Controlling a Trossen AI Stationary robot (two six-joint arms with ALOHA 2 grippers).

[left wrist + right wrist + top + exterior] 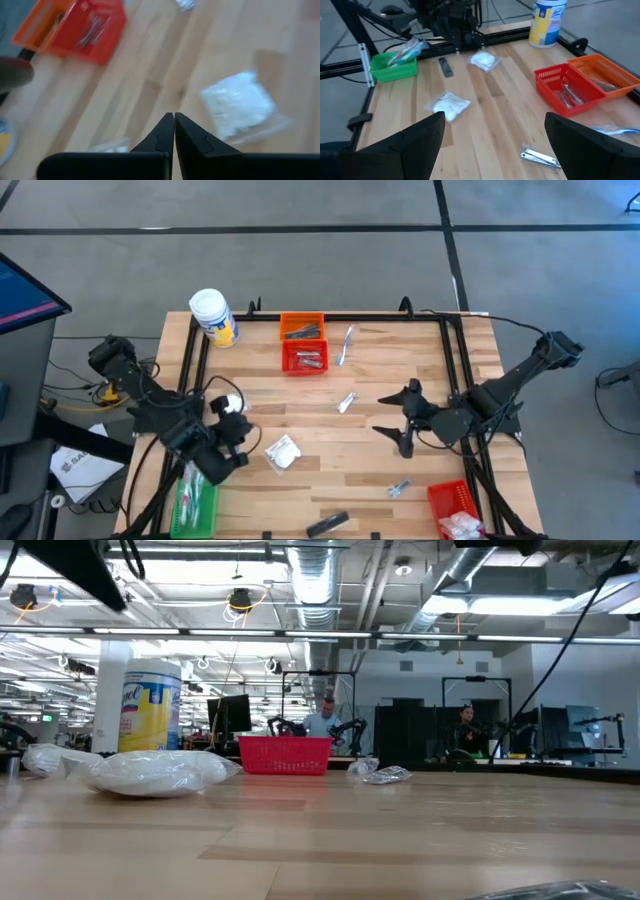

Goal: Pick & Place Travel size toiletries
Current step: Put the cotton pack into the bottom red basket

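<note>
- Left tool [173,120] is hovering over the left-front of the worktop [330,470], fingers pinched fully together, nothing between them.
- Right tool [400,420] is waiting mid-right, spread wide, empty.
- Nearest loose toiletry to the left tool: white packet [282,452], lying flat just beside it toward the centre; a second white packet [231,403] is sitting close to that arm too.
- Other loose pieces: nail clipper [347,402] mid-worktop, foil sachet [399,489] near the front, dark tube [328,524] at the front edge, clear stick [346,346] beside the far red basket [305,357].
- Green basket [195,498] at front-left is already holding items; looks like the likely drop spot for the left arm, though I'm guessing.
- Step in hand, as I'm reading it: left arm lining up on the white packet.
- Doing it well: open the fingers before descending, centre over the packet's bulk rather than its thin clear edge, come straight down.
- Packet looks soft and crinkly; pinch mid-body so it isn't sliding out.
</note>
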